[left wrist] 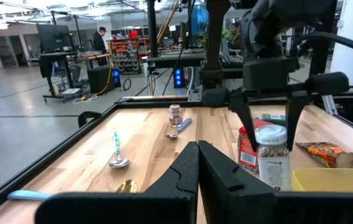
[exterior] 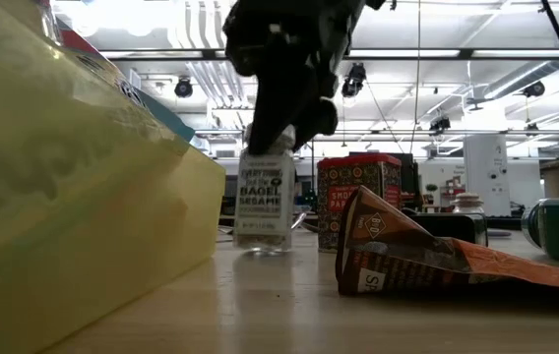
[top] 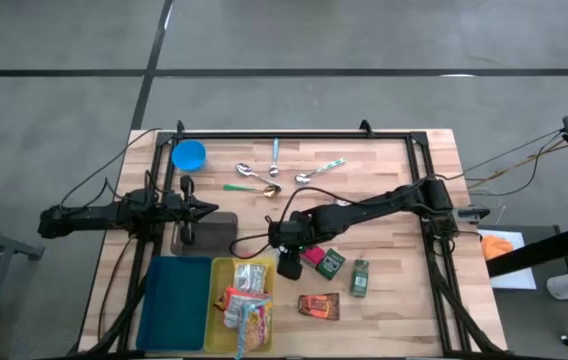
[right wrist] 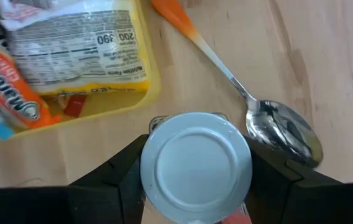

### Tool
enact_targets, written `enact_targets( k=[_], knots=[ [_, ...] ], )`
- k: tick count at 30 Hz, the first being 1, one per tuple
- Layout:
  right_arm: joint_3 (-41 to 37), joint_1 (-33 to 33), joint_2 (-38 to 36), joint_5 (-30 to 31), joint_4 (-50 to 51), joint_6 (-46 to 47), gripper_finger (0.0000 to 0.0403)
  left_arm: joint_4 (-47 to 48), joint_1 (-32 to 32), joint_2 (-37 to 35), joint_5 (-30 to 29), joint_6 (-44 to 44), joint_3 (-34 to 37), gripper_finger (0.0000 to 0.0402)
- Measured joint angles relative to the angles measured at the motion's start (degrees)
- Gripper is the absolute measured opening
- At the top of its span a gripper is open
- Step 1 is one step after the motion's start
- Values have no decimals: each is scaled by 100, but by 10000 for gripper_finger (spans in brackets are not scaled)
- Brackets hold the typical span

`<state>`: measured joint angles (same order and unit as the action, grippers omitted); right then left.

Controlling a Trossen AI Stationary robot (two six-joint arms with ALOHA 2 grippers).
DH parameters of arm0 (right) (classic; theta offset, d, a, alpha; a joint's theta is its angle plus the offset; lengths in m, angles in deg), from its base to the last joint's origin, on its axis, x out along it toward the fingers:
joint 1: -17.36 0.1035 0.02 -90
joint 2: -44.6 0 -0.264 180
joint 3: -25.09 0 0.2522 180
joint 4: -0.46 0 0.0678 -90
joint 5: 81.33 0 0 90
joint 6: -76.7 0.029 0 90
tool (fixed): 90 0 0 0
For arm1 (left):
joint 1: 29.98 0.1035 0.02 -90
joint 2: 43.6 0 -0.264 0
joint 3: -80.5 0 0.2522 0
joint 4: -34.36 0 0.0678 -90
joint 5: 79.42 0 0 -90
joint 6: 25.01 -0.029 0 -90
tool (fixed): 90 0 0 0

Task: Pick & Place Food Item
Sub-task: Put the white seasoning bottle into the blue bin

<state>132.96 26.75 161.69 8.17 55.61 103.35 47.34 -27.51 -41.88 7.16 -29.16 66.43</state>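
A clear spice jar [exterior: 265, 202] with a white lid [right wrist: 195, 165] and a "bagel sesame" label stands upright near the table's middle, just beside the yellow bin [top: 214, 300]. My right gripper [top: 289, 262] comes down on it from above and is shut on its lid. My left gripper [top: 209, 208] waits level at the table's left, shut with nothing in it. My right gripper pinches the jar's white lid by its rim [right wrist: 246, 163] between its two fingers, one on each side. The fingers [left wrist: 246, 118] come from above, slanting down. The jar hangs upright below them, its base at the table top; I cannot tell whether it rests there.
The yellow bin holds snack packets; a blue tray [top: 174, 315] lies to its left. A red tin [top: 314, 257], two green packs [top: 360, 278] and a brown packet [top: 318, 306] lie right of the jar. Spoons [top: 264, 180] and a blue bowl [top: 188, 155] lie farther back.
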Motion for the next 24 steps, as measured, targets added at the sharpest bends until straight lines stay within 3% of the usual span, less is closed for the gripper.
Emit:
enact_targets(
  k=[6,24],
  knots=[
    [244,0,189,93,118,2,198,1,-1,0,0,-2,-1,10],
    [518,23,225,363,226,157,330,-1,1,0,-2,-1,0,10]
  ],
)
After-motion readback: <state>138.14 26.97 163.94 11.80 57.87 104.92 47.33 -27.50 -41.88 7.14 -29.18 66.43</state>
